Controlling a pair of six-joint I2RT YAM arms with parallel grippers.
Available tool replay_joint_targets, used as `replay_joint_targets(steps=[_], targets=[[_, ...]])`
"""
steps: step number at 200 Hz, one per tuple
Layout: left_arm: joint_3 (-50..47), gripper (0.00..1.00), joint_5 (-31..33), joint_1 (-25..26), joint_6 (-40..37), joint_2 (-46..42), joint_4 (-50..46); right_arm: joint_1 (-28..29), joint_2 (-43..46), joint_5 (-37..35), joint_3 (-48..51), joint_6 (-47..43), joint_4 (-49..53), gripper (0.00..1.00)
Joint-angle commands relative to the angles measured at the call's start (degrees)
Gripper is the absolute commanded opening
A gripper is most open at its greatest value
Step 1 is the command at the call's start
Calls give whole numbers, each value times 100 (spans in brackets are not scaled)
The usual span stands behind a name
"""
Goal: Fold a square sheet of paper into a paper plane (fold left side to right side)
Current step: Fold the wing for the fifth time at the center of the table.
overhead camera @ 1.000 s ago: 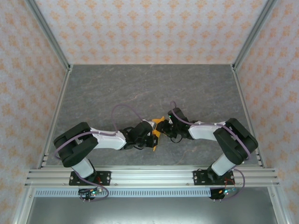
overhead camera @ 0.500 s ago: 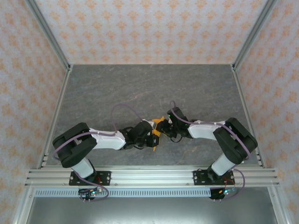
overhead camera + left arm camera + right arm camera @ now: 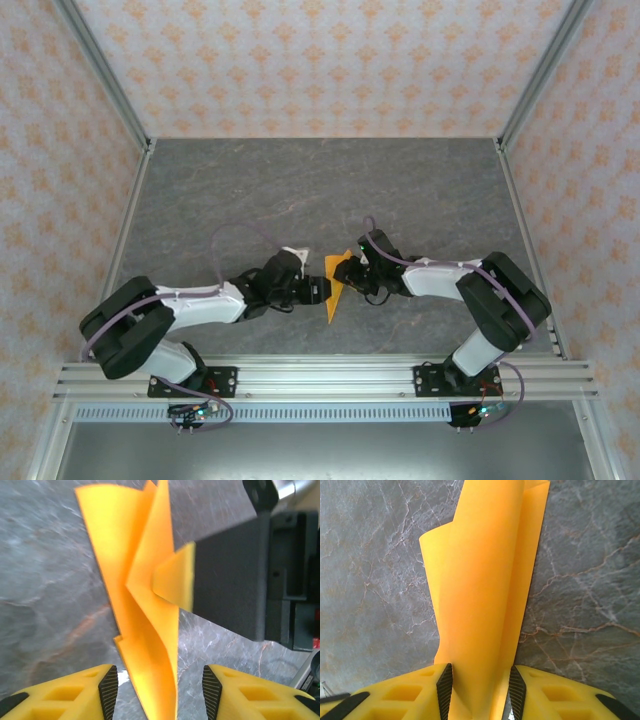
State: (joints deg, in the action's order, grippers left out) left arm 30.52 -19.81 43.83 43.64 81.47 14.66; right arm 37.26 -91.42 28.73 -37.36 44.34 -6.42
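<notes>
The square sheet of paper point(image 3: 336, 283) is bright orange and folded into a narrow pointed dart shape. It stands on edge over the table's near middle. My right gripper point(image 3: 352, 272) is shut on its upper end, and in the right wrist view the folded layers point(image 3: 480, 580) run out from between the pads of that gripper point(image 3: 480, 692). My left gripper point(image 3: 318, 290) is open just left of the paper. In the left wrist view the paper's pointed end point(image 3: 145, 580) hangs between the spread fingers point(image 3: 108, 690) without touching either pad, midway across the gripper point(image 3: 160, 692).
The grey marbled table point(image 3: 300, 180) stretches away behind both arms. Patterned walls close in the sides and back. An aluminium rail point(image 3: 320, 378) carrying the arm bases runs along the near edge. The right gripper's black body point(image 3: 235, 575) looms close in the left wrist view.
My left gripper has let go of the paper, opened and drawn back to the left. The right gripper still holds the paper, which now shows more fully.
</notes>
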Motion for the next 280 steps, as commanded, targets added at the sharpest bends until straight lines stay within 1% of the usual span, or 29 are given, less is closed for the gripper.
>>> replay_joint_targets(steps=[1, 28, 65, 101, 131, 168, 232, 280], targets=[[-154, 51, -320, -378, 279, -167, 298, 36, -250, -291, 2, -131, 148, 39], [-41, 46, -772, -654, 462, 122, 690, 36, -249, -291, -6, -137, 140, 39], [268, 37, -1125, -674, 752, 733, 1020, 36, -245, -293, 10, -150, 167, 39], [261, 35, -1175, -674, 1059, 1111, 1296, 36, -216, -288, 14, -149, 159, 39], [261, 35, -1396, -674, 1308, 1394, 1826, 36, -212, -286, 23, -150, 166, 39], [331, 35, -1445, -672, 1391, 1558, 1922, 38, -201, -284, 15, -156, 183, 39], [397, 26, -1524, -676, 1543, 1823, 2047, 44, -210, -289, 2, -154, 177, 39], [375, 22, -1539, -674, 1751, 2043, 2176, 36, -242, -283, 10, -135, 182, 39]])
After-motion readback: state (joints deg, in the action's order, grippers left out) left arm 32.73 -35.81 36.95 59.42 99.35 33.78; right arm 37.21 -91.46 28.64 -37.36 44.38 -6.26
